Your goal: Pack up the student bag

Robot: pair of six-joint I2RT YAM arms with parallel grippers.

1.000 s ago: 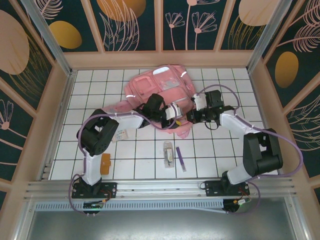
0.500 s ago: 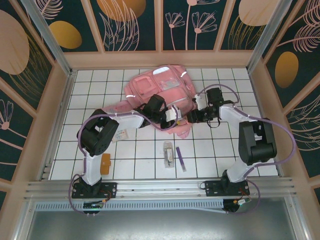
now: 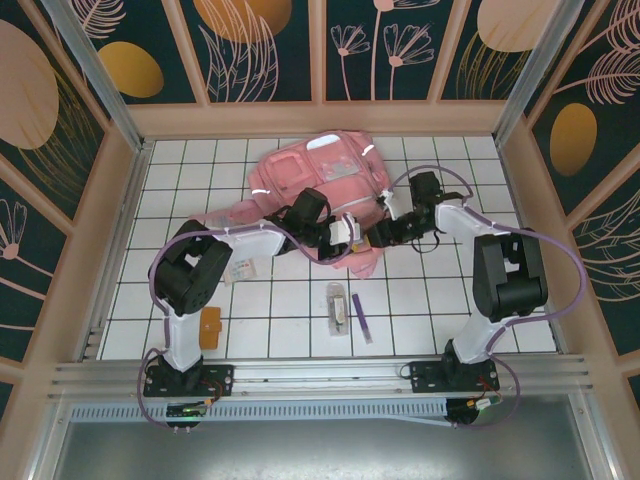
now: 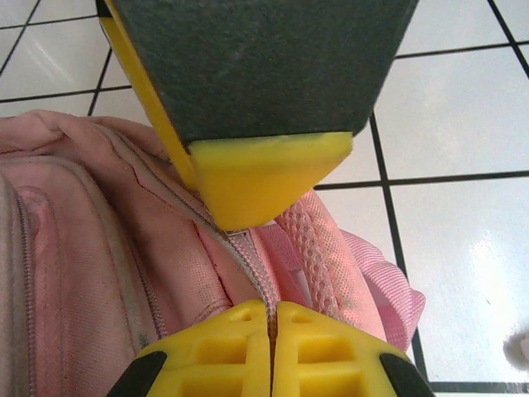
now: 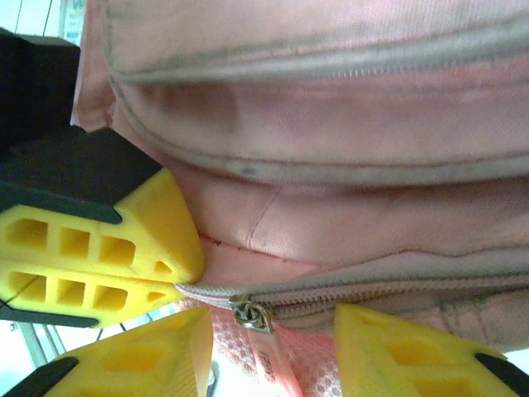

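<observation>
Left wrist, left gripper (image 4: 270, 321) pinching student bag (image 4: 99, 248)

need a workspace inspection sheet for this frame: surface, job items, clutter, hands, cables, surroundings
Surface: white tiled table, no spills seen.
Job's things: student bag lies far centre; zipper teeth meshed beside the zipper pull.
Clutter: orange block, flat packet, clear packet, purple pen, all on the table, apart from the bag.
Hands: left hand shut, pinching the bag's zipper seam; right hand open, fingers either side of the zipper pull.
Cables: purple cables loop off both arms, no snag seen.
Surroundings: floral wall panels in a wooden frame; metal rail at the near edge.
</observation>
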